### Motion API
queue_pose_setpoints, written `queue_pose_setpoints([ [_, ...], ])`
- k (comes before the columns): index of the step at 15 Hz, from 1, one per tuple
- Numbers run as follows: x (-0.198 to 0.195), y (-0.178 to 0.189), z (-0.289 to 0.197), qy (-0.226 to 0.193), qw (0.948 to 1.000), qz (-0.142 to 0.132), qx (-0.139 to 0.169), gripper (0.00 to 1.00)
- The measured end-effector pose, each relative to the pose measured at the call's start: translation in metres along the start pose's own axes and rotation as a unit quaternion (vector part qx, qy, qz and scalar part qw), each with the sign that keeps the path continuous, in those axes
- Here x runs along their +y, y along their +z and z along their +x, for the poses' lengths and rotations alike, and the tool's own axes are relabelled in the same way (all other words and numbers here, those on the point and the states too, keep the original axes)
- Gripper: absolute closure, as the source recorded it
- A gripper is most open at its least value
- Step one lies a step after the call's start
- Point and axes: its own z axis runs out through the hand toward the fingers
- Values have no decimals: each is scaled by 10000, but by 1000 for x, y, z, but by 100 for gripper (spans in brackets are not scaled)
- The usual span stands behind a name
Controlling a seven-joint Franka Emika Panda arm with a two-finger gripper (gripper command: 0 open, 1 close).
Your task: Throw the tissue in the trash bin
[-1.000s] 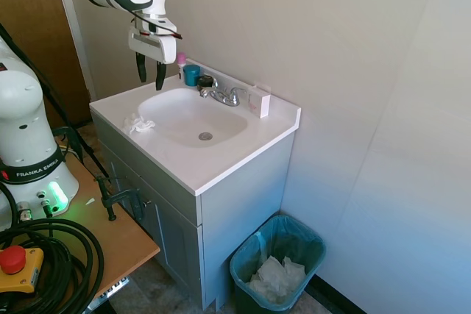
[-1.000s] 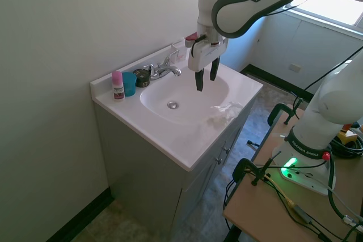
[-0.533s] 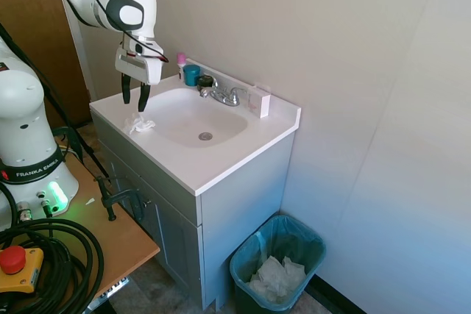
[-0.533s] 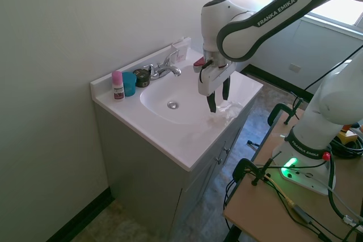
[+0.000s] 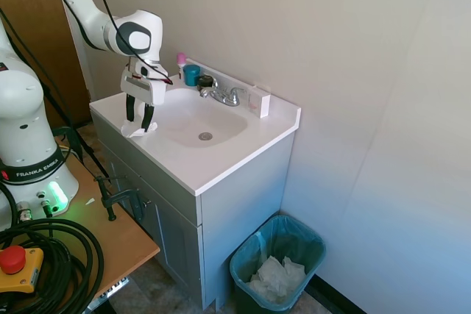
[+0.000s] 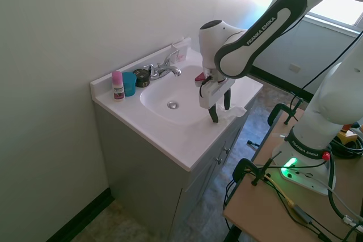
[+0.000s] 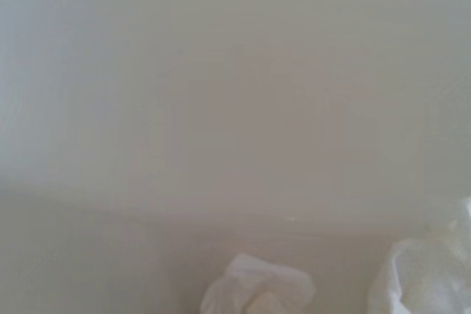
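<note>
A white vanity top [image 5: 221, 167] is sitting on a grey cabinet [image 5: 235, 211] against beige walls [image 5: 331, 49]. Daylight is pouring through a window [image 6: 340, 4].

White Franka arm [image 6: 266, 18], dark joint bands, black-fingered tool [image 5: 139, 117]

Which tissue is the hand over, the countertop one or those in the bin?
The tissue on the countertop, between the open hand's fingers; the other tissues lie in the trash bin on the floor.
</note>
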Motion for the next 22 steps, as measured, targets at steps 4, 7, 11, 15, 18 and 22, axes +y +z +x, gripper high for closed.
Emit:
queue_pose_setpoints([
  [4,-2,-1,-2,-25,10000,43,26,100],
  [7,-6,-1,-4,-42,9999,115,43,100],
  [11,-10,-1,-7,-26,9998,176,3,100],
  [15,-10,-2,-5,17,9996,266,0,100],
  [18,-8,-3,1,60,9993,379,-4,100],
  [22,-6,-30,5,77,9972,742,11,100],
])
